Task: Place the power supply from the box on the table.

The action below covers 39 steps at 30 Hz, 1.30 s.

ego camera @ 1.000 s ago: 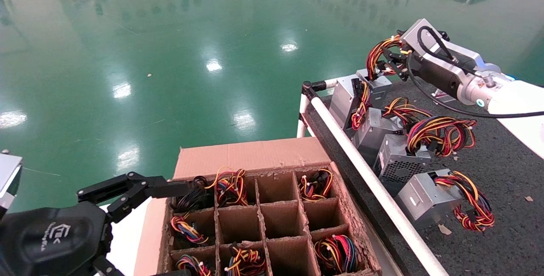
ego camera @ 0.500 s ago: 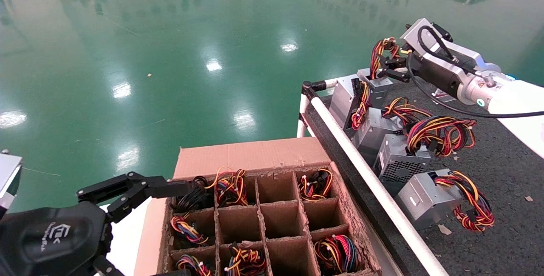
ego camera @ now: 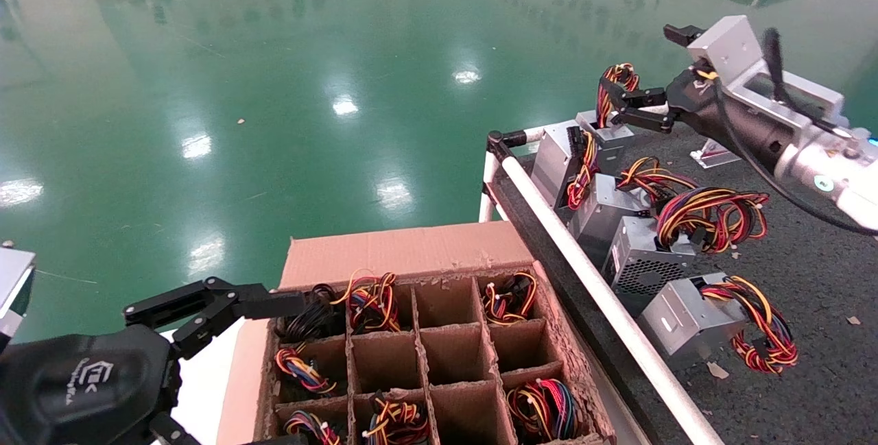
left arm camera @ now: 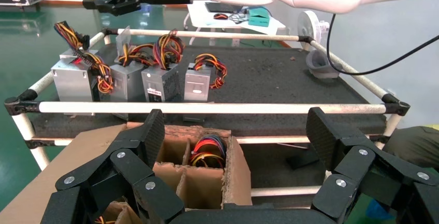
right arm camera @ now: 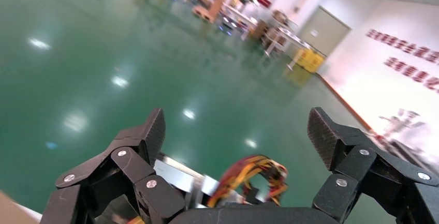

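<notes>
Currently: five power supplies on surface (ego camera: 809, 280), far-corner power supply (ego camera: 603, 135) newest.
Right hand (ego camera: 627, 107) open above it; left hand (ego camera: 206, 311) open beside box (ego camera: 411, 253).

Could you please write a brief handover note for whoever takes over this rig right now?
Right gripper: open, empty, above the far corner of the table, just over the power supply it has set there.
Left gripper: open, parked at the box's far left corner.
Done: five grey units stand in a row behind the table's white rail.
Left: several box cells hold coloured wire bundles, so more units probably remain to move. The right arm would need to return to the box.
</notes>
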Each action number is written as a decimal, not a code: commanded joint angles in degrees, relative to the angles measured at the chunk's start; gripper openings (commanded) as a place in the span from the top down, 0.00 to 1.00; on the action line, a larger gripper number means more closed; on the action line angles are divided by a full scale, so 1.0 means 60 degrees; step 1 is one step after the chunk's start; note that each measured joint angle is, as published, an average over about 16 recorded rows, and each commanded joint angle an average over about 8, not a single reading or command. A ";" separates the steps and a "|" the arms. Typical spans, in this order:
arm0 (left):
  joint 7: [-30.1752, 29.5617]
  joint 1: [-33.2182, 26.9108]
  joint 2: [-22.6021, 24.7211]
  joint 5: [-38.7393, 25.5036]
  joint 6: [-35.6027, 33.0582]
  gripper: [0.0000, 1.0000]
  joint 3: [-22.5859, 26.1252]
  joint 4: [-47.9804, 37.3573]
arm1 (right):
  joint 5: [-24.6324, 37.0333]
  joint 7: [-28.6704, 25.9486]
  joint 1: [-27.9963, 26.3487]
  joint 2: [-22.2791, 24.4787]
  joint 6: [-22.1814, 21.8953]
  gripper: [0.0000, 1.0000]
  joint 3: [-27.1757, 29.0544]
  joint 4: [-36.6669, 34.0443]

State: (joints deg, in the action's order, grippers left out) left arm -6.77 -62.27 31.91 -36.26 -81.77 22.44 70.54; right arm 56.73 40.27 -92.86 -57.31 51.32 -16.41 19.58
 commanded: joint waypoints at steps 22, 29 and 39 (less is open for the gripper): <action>0.0000 0.0000 0.0000 0.0000 0.0000 0.00 0.0000 0.0000 | -0.1301 -0.4465 0.2738 0.1951 0.3007 0.00 0.0034 0.4725; 0.0000 0.0000 0.0000 0.0000 0.0000 0.00 0.0000 0.0000 | -0.1698 -0.5827 0.3573 0.2546 0.3925 0.00 0.0045 0.6167; 0.0000 0.0000 0.0000 0.0000 0.0000 0.00 0.0000 0.0000 | -0.2262 -0.7763 0.4761 0.3392 0.5229 0.00 0.0059 0.8216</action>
State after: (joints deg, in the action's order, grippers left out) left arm -6.77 -62.27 31.91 -36.26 -81.76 22.44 70.54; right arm 43.29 -5.84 -64.56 -37.15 82.41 -16.06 68.43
